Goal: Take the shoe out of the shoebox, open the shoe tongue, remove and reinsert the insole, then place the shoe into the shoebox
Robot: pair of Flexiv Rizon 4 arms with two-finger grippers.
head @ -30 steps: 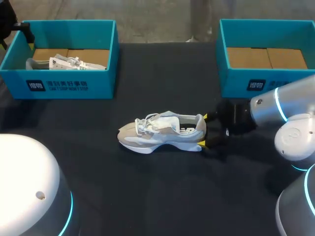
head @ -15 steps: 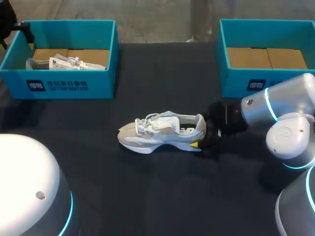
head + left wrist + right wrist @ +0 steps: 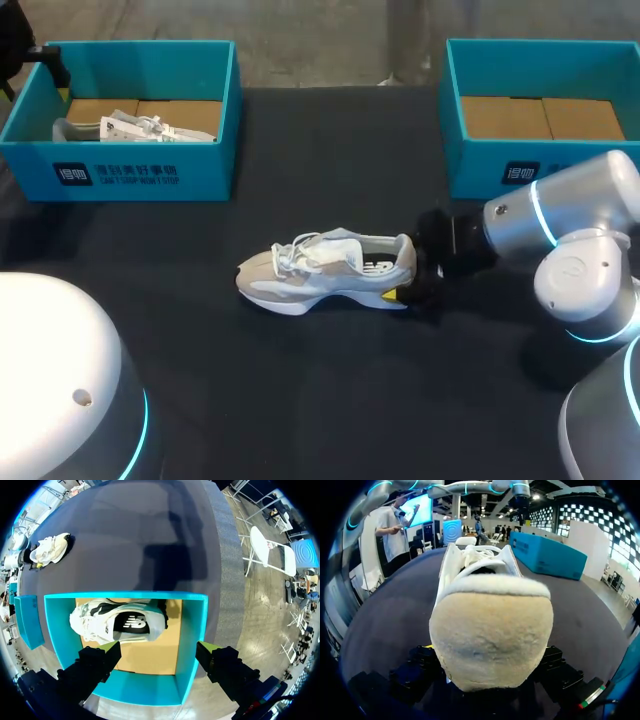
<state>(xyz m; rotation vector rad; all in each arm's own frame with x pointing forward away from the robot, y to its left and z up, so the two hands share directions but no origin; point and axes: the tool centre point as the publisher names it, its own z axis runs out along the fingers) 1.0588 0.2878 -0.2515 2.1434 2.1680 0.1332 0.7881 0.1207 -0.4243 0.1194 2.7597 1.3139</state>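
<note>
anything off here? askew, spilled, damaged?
Nothing stands out. The shoe stands upright on the table, right pincer at its heel; the second shoe lies inside a shoebox, which looks intact.

Table (image 3: 320,400): bears two boxes along its far side and one shoe near its middle
Left shoebox (image 3: 130,175): far left of the table; second shoe (image 3: 135,128) lies inside it
Right shoebox (image 3: 540,165): far right; well apart from the left shoebox
Shoe (image 3: 325,268): on the table between the two boxes and nearer the robot than either; toe to the left, heel to the right
Right gripper (image 3: 408,268): at the shoe's heel, reaching in from the right
Left gripper (image 3: 157,650): above the left shoebox's far wall; second shoe ahead of it inside the box; table shoe well beyond
</note>
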